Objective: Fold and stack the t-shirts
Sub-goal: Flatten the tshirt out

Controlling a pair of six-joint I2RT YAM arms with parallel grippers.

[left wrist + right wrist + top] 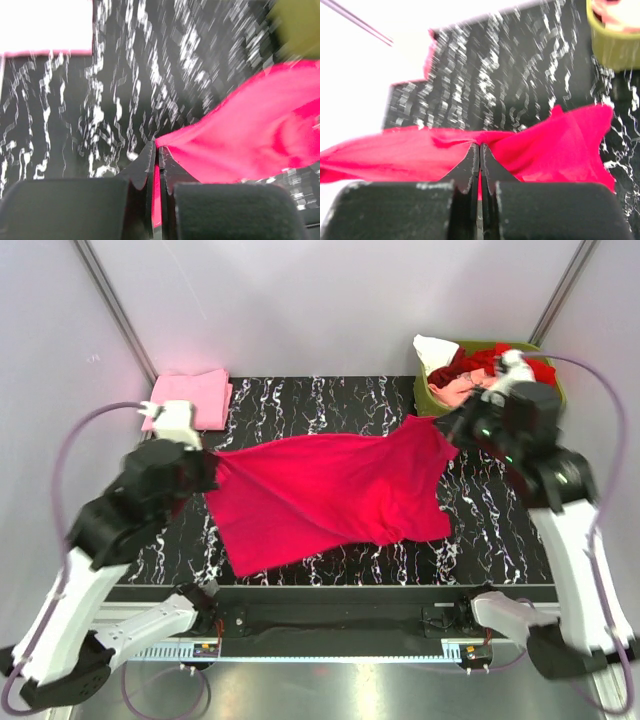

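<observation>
The bright magenta-pink t-shirt [330, 495] is spread wide across the middle of the bench [300, 395], which is black with white streaks. The shirt is pulled out long between the two arms, from the left side up to the back right. Its near edge reaches toward the front of the bench, and there are folds and wrinkles in it.

The left end effector [207, 468] is clamped on the left corner of this shirt. In the left wrist view its two fingers are pressed together with a thin strip of pink cloth pinched between them. The rest of the cloth fans out to the right.

The right end effector [447, 426] is clamped on the far right corner of the same shirt, near the basket. In the right wrist view its fingers are squeezed tight on the cloth too, and the shirt spreads out to both sides of them.

A light pink t-shirt [190, 398] lies folded flat at the back left corner of the bench. It is just behind the left end effector. At the back right stands an olive-green basket [428, 400]. Inside it is a heap of more t-shirts: a red one [482, 364], a salmon one [455, 390] and a white one [433, 348], all crumpled together.

Both wrist views are blurry.
</observation>
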